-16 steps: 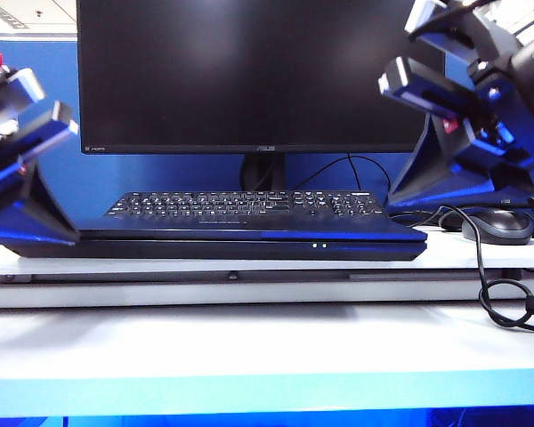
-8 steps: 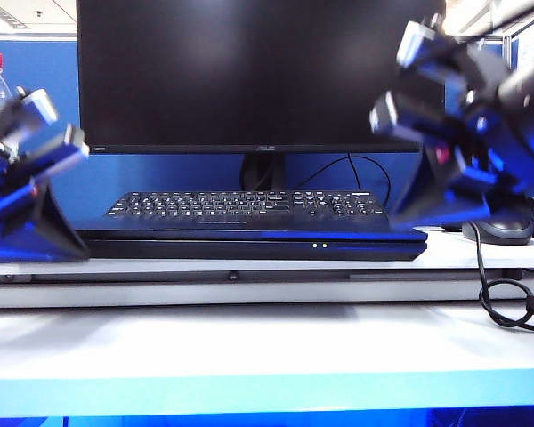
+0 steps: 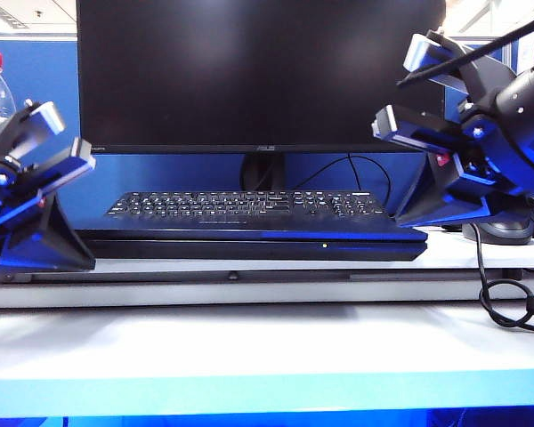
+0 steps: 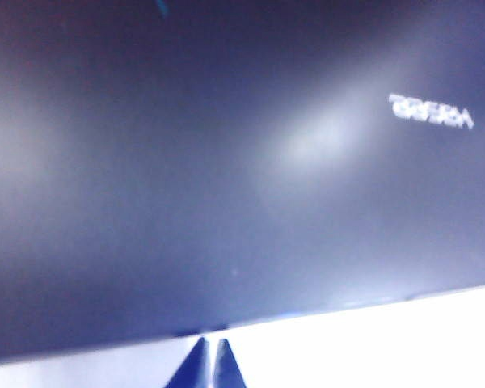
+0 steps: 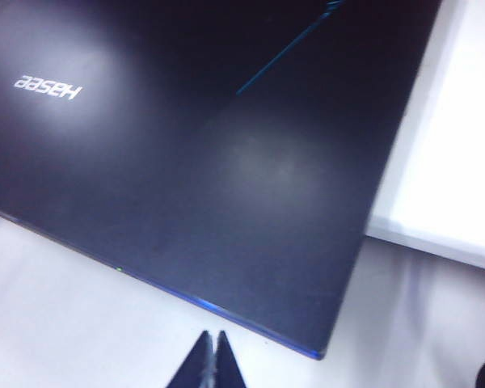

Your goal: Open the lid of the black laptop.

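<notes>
So far, exterior view:
Black laptop: the black laptop [image 3: 249, 243] lies flat and closed on the white desk [image 3: 249, 347], in front of the ASUS monitor [image 3: 258, 76].
Lid: the lid [image 3: 249, 235] rests down on the base; no gap shows along the near edge, where one small indicator light glows.
Keyboard: a separate keyboard [image 3: 245, 204] sits just behind the laptop, apparently near its far edge.
Left hand: the left hand [image 3: 44, 142] hangs low in front of the laptop's left end, apart from it.
Right hand: the right hand [image 3: 409, 89] hangs high over the laptop's right end, near the mouse [image 3: 498, 227] and its cable; its fingers are closed together.

Left wrist view:
Lid: the lid's dark outer face [image 4: 226, 162] fills the picture, logo visible, blurred.
Left hand: fingertips [image 4: 211, 364] look pressed together, over the bare desk just near the lid's front edge, holding nothing.

Right wrist view:
Lid: its near right corner [image 5: 319, 352] lies flat on the desk.
Right hand: tips [image 5: 210, 360] appear almost touching; it grasps nothing.

Progress:
Done: neither hand touches the lid.
Left: the whole opening, by my judgement: catching the front edge and raising the lid.
</notes>
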You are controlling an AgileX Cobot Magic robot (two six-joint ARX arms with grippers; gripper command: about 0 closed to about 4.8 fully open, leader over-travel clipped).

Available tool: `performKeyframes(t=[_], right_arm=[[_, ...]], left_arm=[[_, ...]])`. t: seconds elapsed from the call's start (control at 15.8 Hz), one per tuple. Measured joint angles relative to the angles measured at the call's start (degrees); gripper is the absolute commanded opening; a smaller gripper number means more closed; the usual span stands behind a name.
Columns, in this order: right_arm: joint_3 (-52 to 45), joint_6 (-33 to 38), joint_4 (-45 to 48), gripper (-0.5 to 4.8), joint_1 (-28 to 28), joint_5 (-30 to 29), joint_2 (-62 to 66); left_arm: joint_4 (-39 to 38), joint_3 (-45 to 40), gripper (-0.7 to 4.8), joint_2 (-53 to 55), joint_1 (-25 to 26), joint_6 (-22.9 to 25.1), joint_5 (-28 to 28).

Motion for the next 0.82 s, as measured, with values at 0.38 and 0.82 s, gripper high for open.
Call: performKeyframes(t=[0.38, 0.82], right_arm=[[0.0, 0.0, 1.4, -0.01, 0.0, -1.2, 2.8], [0.0, 0.0, 2.7, -0.01, -0.3, -1.3, 5.8]], left_arm=[[0.4, 0.0, 0.25, 0.7, 0.0, 0.2, -1.7], [2.1, 0.0, 0.25, 0.7, 0.0, 0.2, 2.0]])
